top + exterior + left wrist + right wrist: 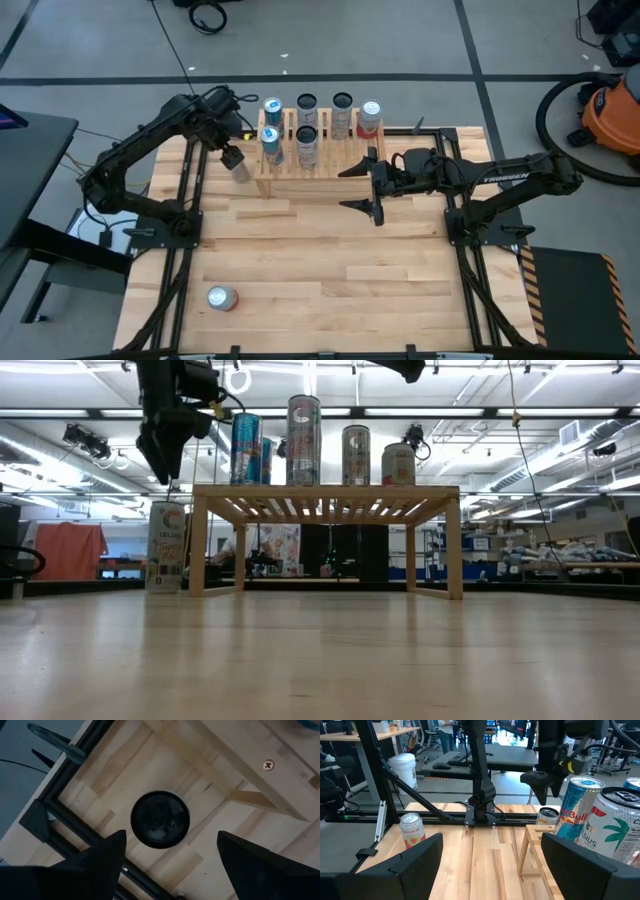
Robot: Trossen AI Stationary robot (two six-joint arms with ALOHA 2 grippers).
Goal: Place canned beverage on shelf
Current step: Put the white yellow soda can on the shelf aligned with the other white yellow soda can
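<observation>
Six cans already up on the shelf (275,178), w/ left gripper (167,852) hanging wide open, holding nothing, above an upright can (239,167) beside it (one more (221,298) lies far off), right gripper (368,186) open, idle.

"TROSSEN" on right arm (510,180), "Red Bull" can (577,810)

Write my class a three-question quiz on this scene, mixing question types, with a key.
1. True or false: the left gripper is shut on a can.
2. How many cans stand on the shelf?
3. The lone can far from the shelf stands on the table's: A left side, B right side, C middle.
Key: 1 false, it hangs open over the can beside the shelf. 2 six. 3 A.
</observation>
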